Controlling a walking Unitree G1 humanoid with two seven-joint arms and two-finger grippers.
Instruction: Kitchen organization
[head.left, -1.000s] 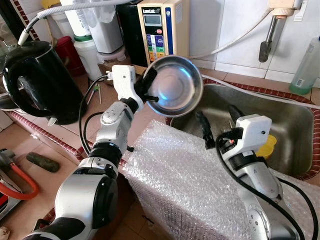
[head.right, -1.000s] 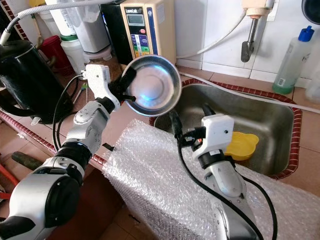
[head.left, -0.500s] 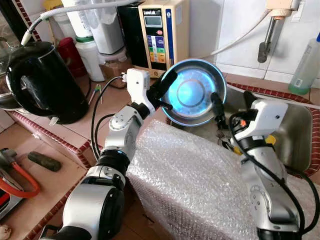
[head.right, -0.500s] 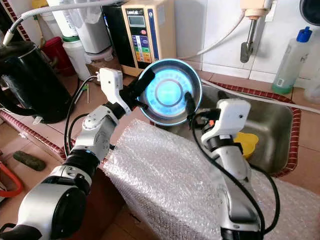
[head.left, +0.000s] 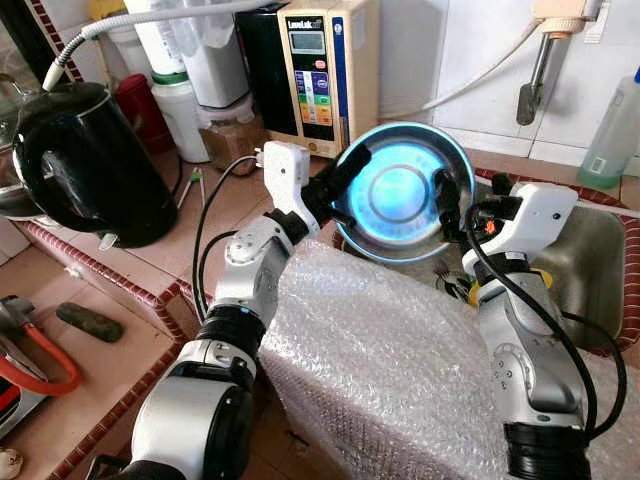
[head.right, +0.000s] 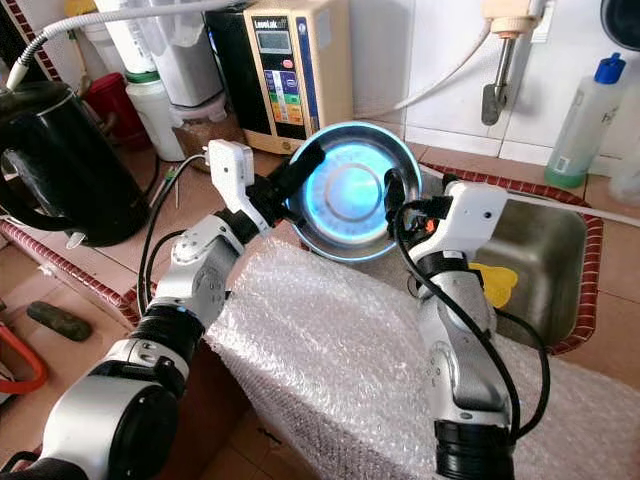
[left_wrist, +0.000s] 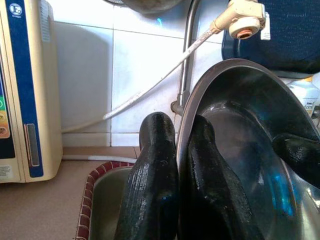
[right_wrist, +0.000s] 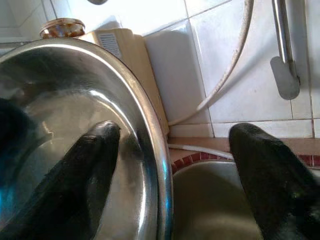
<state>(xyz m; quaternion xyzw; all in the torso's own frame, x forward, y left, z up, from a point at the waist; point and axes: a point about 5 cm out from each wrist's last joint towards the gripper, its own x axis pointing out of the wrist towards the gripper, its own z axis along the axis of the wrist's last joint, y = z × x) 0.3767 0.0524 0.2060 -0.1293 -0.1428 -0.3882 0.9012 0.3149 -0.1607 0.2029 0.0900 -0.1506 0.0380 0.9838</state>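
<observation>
Now | steel bowl (head.left: 402, 190) held tilted above sink's (head.left: 585, 268) left edge | left tool (head.left: 340, 178) pinching its rim | right tool (right_wrist: 170, 165) spread astride opposite rim | light, rigid, slippery: grip rim.

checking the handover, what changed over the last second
The left hand, clamped on the steel bowl rim, carried it right, over the sink edge. The right hand moved above the sink to the bowl's far rim, which now sits between its open fingers. Kettle, yellow item in the sink and bubble wrap stayed put.
</observation>
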